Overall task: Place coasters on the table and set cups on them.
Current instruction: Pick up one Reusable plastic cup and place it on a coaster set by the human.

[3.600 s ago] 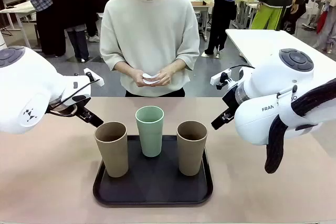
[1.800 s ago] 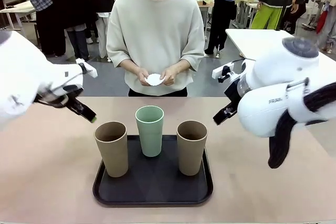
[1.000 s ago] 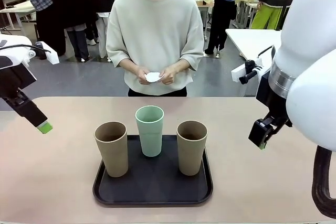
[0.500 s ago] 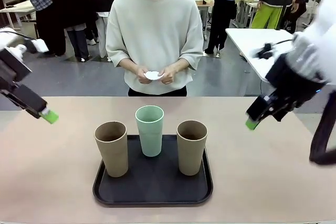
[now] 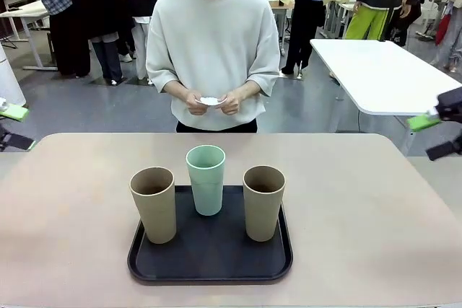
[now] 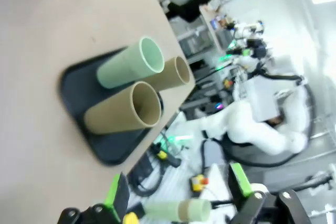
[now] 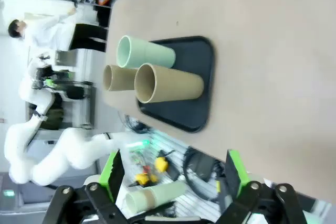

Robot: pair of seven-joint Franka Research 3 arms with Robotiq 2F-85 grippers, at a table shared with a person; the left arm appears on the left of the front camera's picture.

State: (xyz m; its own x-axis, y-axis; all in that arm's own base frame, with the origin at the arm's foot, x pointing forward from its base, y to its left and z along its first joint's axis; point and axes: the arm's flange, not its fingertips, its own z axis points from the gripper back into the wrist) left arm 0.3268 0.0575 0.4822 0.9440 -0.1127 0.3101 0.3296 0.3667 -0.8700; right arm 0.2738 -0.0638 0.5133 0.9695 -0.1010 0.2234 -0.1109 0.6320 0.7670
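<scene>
No coasters [image 5: 210,101] on the table [image 5: 361,207] yet: person [image 5: 213,41] holds them beyond the tray [image 5: 209,275]. All three cups [image 5: 206,179] stand on the tray. Left gripper [image 6: 178,187], right gripper [image 7: 173,167]: jaws wide apart, empty, raised well away from tray.

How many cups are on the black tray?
3, all upright on the tray: the left tan cup, the mint green cup at middle back, the right tan cup. None look hidden.
</scene>
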